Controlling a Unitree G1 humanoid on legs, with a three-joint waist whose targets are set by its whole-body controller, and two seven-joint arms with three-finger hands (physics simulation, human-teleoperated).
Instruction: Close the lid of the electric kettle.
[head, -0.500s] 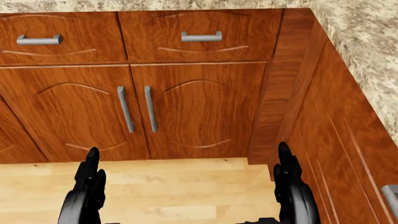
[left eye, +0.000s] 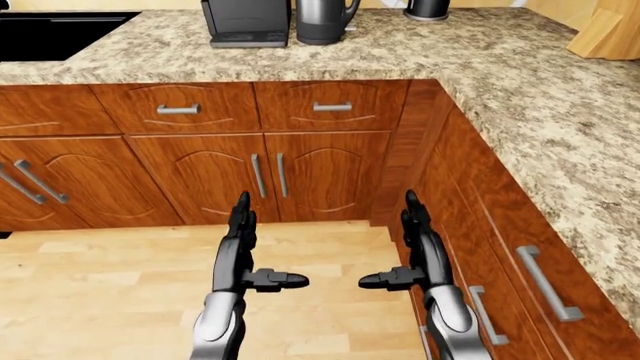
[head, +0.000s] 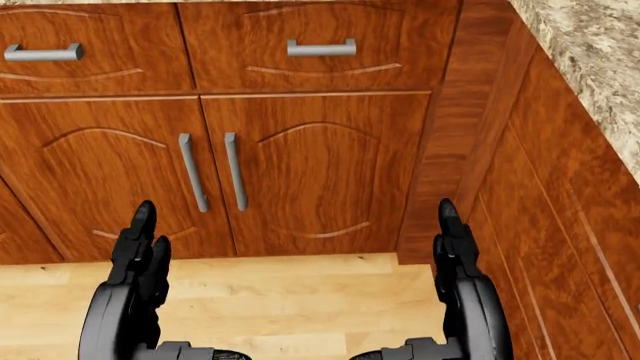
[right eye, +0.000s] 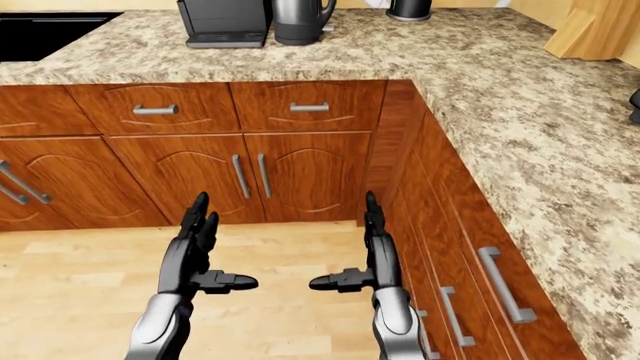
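The electric kettle (left eye: 325, 19), a steel body with a dark handle, stands on the granite counter (left eye: 420, 52) at the top of the left-eye view. Its top is cut off by the frame, so the lid is hidden. It also shows in the right-eye view (right eye: 300, 19). My left hand (left eye: 245, 247) and right hand (left eye: 415, 247) are both open and empty, fingers straight and thumbs pointing inward. They hang low over the wooden floor, well below and short of the counter. Both show in the head view, left (head: 135, 255) and right (head: 455, 259).
A black appliance (left eye: 245, 22) stands just left of the kettle, and a dark round item (left eye: 428, 7) to its right. A black sink or stove (left eye: 60, 34) is at far left. A wooden block (left eye: 605, 34) stands at right. Brown cabinets (left eye: 300, 172) form a corner; the counter runs down the right side.
In the head view the cabinets have shifted up a little and the counter edge has left the top, so the camera moved. Both hands have risen and their thumbs now show.
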